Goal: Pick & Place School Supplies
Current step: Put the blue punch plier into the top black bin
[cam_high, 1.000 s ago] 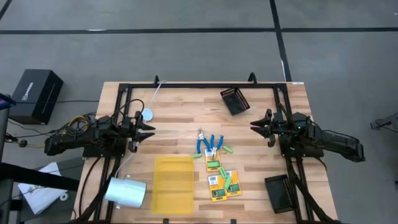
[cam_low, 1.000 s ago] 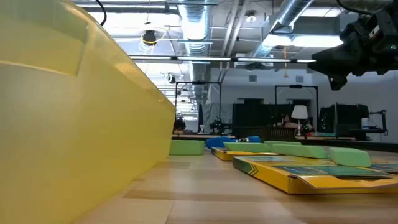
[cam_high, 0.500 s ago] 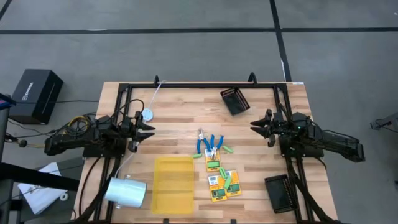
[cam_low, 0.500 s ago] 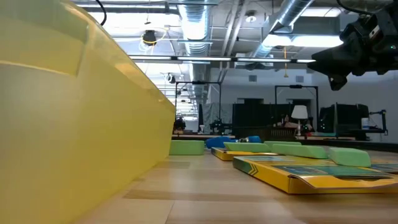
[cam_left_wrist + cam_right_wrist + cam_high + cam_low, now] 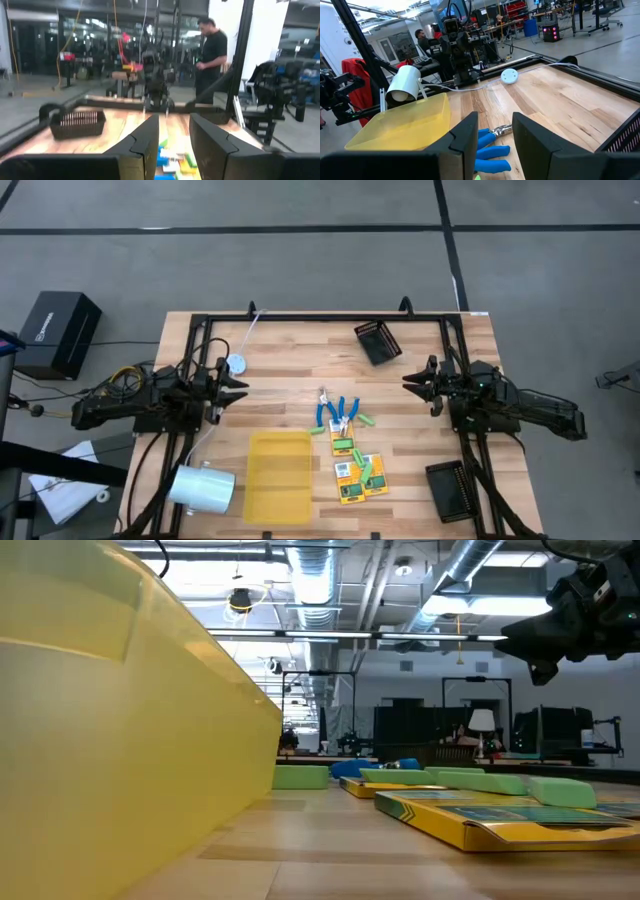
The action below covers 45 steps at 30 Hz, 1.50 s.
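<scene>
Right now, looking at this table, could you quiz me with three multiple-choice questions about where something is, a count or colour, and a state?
1. The yellow tray lies where from the crayon boxes?
A toward the left arm
B toward the right arm
C on top

2. How many black mesh trays?
A one
B two
C four

3. The right pincer is:
A gripping pliers
B empty, fingers apart
C inside the tray

Answers: 1 A, overhead it sits left of them. 2 B, the second is by the right arm. 3 B, the wrist view shows a gap, pliers beyond.

no text, label or number is legible anywhere.
</scene>
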### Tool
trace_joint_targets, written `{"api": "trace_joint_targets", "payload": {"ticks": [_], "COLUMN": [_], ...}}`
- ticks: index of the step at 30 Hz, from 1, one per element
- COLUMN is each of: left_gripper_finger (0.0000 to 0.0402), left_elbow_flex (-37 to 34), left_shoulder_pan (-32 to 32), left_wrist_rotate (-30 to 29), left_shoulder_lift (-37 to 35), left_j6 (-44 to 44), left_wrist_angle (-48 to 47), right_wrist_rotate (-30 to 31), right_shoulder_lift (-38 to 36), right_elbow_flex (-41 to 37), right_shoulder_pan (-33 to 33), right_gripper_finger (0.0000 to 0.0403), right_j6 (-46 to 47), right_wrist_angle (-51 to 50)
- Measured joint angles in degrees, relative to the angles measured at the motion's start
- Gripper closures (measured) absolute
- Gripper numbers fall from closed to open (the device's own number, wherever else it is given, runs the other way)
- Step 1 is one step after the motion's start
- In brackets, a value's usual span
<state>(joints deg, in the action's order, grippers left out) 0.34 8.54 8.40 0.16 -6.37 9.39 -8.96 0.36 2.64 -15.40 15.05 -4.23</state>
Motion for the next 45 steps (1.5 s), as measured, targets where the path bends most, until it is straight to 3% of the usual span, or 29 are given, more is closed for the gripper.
{"api": "trace_joint_targets", "payload": {"ticks": [14, 29, 37, 45], "left_gripper_finger": [0.0298, 0.0298, 0.0298, 0.0298], "left_elbow_flex": [0.0, 0.0, 0.0, 0.0], "left_shoulder_pan": [-0.01, -0.02, 0.0, 0.0], "left_wrist_rotate": [0.0, -0.43, -0.82, -5.53], "left_shoulder_lift": [0.0, 1.18, 5.17, 9.69], "left_j6": [-0.1, -14.38, -15.61, -19.09], "left_wrist_angle": [19.04, 20.96, 22.82, 29.11], "right_wrist_rotate": [-0.01, -0.01, 1.4, 3.7], "right_shoulder_lift": [-0.02, 0.0, -0.02, 0.0], "right_elbow_flex": [0.01, -0.14, -0.14, -0.07], "right_shoulder_pan": [0.0, 0.0, -0.01, -0.04], "right_gripper_finger": [0.029, 0.029, 0.029, 0.029], "right_j6": [0.0, 0.0, 0.02, 0.03], "right_wrist_angle": [0.0, 1.17, 13.11, 27.67]}}
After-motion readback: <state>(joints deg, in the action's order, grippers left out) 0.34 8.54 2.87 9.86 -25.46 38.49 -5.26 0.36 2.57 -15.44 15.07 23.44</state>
